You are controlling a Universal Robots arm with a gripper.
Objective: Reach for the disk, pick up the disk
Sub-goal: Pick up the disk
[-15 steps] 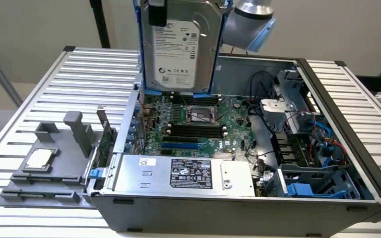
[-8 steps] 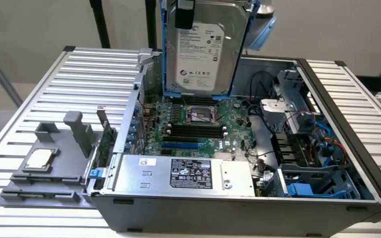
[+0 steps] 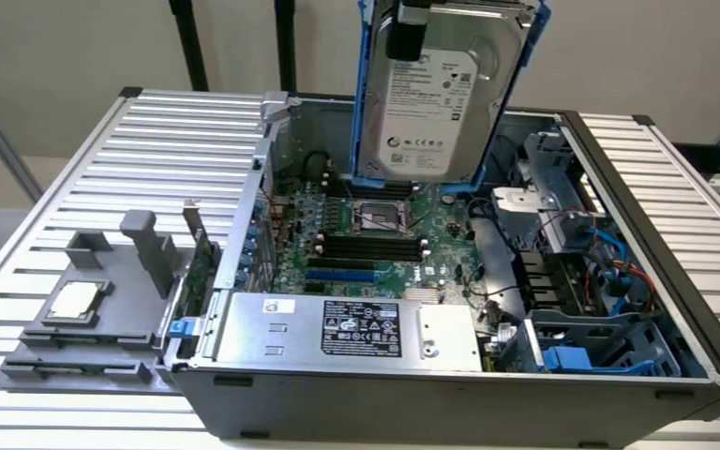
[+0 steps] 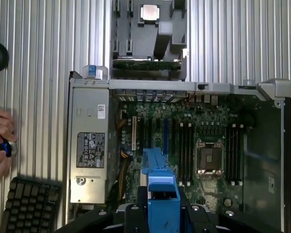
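Disk (image 3: 433,94) is held upright above the open computer case (image 3: 610,375), gripped by the claw (image 4: 162,206) on its blue carrier rails. Motherboard (image 3: 373,234) and power supply (image 3: 348,328) lie below; a CPU tray (image 3: 79,305) rests on the worktop (image 3: 85,187).

Pincer (image 4: 162,213) gripping blue-railed disk (image 4: 160,179), open computer case (image 4: 276,92) below

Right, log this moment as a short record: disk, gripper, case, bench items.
disk: disk hangs upright above the open computer case, label toward the exterior camera, blue carrier rails on its sides
gripper: gripper shut on the disk's blue carrier
case: motherboard exposed, silver power supply at the front edge
bench items: grey tray with a small chip; keyboard; a person's hand
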